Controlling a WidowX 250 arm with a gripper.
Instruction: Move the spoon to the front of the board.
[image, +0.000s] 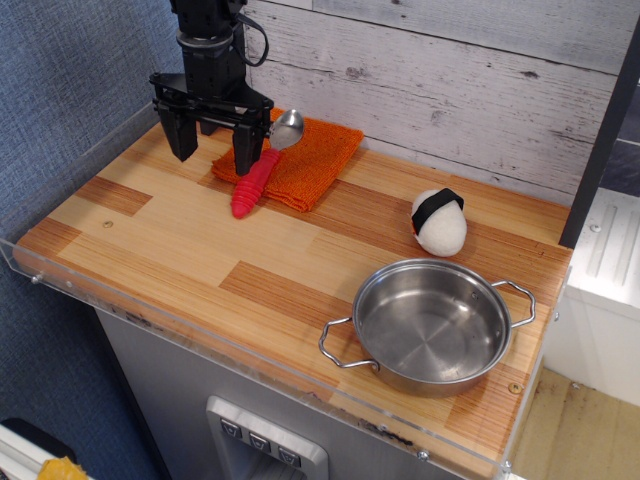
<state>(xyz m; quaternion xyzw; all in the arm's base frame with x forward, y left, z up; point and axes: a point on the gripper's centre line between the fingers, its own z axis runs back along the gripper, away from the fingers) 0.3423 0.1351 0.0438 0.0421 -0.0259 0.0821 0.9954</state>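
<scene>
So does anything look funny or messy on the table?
Only the red-handled silver spoon: it lies half on the orange cloth, handle poking onto the wooden board. Nothing looks spilled or broken.
</scene>
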